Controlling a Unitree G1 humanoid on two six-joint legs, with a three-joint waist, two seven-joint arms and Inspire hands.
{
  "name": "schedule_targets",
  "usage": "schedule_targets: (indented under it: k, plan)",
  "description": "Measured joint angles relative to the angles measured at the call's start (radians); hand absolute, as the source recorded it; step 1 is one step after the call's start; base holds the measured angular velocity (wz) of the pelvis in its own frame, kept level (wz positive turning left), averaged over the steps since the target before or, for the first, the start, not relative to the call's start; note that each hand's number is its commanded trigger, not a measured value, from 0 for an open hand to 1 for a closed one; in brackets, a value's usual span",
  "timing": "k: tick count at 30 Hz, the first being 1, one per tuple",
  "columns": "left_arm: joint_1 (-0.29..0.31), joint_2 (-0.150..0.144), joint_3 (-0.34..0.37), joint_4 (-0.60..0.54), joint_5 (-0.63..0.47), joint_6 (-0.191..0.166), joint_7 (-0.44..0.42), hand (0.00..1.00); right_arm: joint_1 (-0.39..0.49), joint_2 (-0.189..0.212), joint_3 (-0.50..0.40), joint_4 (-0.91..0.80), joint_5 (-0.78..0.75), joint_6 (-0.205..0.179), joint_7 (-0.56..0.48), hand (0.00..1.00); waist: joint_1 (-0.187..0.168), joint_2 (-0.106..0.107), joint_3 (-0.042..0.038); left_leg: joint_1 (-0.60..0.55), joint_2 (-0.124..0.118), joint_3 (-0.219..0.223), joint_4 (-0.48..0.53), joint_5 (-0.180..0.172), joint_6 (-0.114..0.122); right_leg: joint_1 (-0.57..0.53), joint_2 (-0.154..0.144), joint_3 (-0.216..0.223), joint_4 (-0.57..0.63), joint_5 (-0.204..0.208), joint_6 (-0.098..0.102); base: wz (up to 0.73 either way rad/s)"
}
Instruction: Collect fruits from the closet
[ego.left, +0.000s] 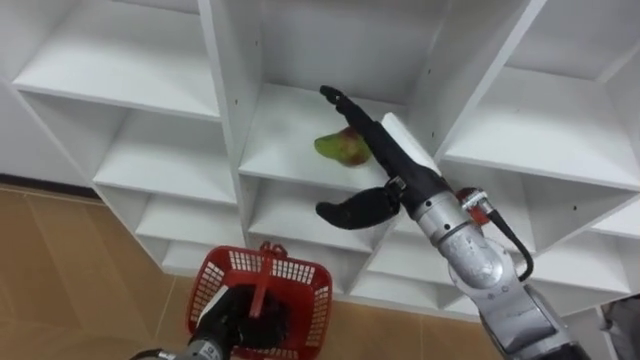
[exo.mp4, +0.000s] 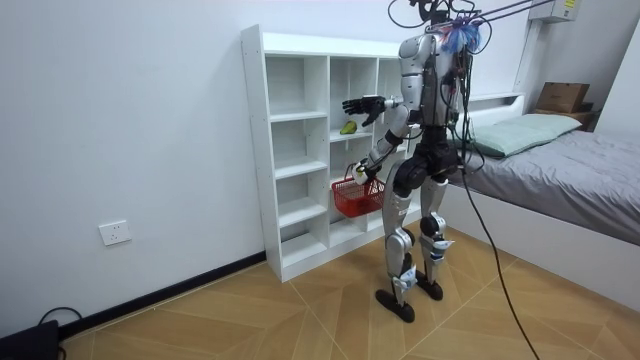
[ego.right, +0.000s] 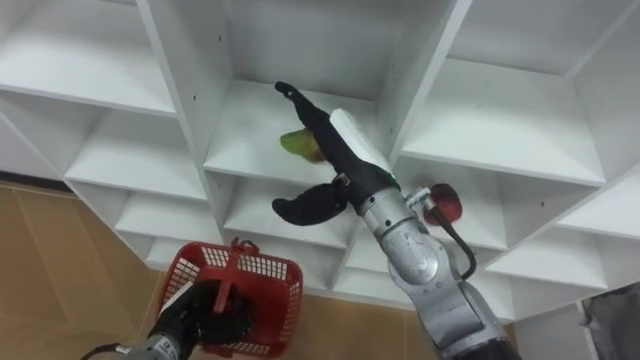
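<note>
Fruit (ego.left: 336, 148) lies on the closet shelf (ego.left: 283, 128) just behind our right hand (ego.left: 396, 160), whose fingers are spread, our left hand (ego.left: 246, 322) clutches the basket (ego.left: 306, 270) handle, and we fear a careless sweep could roll it off.

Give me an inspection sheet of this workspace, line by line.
Surface: white open-shelf closet, standing against the wall.
Job's things: green-red fruit on a middle shelf; red plastic mesh basket held below it.
Other items: red round object on another shelf, behind the right forearm.
Hands: right hand open, extended into the compartment at the fruit, contact unclear; left hand shut on the basket's handle.
Cables: a black one on the floor by the wall, besides the robot's own.
Surroundings: grey-covered bed, white wall socket, wooden floor.
</note>
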Motion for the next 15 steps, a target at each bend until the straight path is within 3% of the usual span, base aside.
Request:
schedule_targets:
  k: [4,8,11,15]
  plan:
    - [0.001,0.001,0.0,0.006,0.026,0.014,-0.016,1.0,-0.063,-0.011,-0.003,0.064,-0.002,0.004,-0.012,0.0,0.013,-0.003,-0.0008,-0.001,-0.001,-0.003,0.0,0.0,0.0,0.0,-0.007,-0.002,0.002,0.0,0.0,0.03]
    - [-0.001,0.014,0.0,0.006,0.026,0.029,-0.025,1.0,-0.139,-0.031,-0.005,0.163,0.014,0.027,-0.029,0.0,0.017,-0.026,-0.0016,-0.004,-0.003,-0.018,0.009,0.001,0.0,0.006,-0.008,-0.019,0.003,0.0,0.0,0.09]
    - [-0.001,0.023,-0.003,0.006,0.025,0.042,-0.04,1.0,-0.141,-0.056,-0.015,0.171,0.022,0.038,-0.034,0.0,0.026,-0.046,-0.0007,-0.007,-0.002,-0.031,0.014,0.0,0.0,0.011,-0.009,-0.03,0.003,0.0,0.0,0.15]
    - [-0.001,0.028,-0.002,0.002,0.026,0.049,-0.047,1.0,-0.142,-0.072,-0.028,0.173,0.052,0.043,-0.041,0.0,0.032,-0.051,-0.0002,-0.009,-0.004,-0.043,0.018,0.001,0.001,0.016,-0.015,-0.053,0.003,0.0,0.0,0.09]
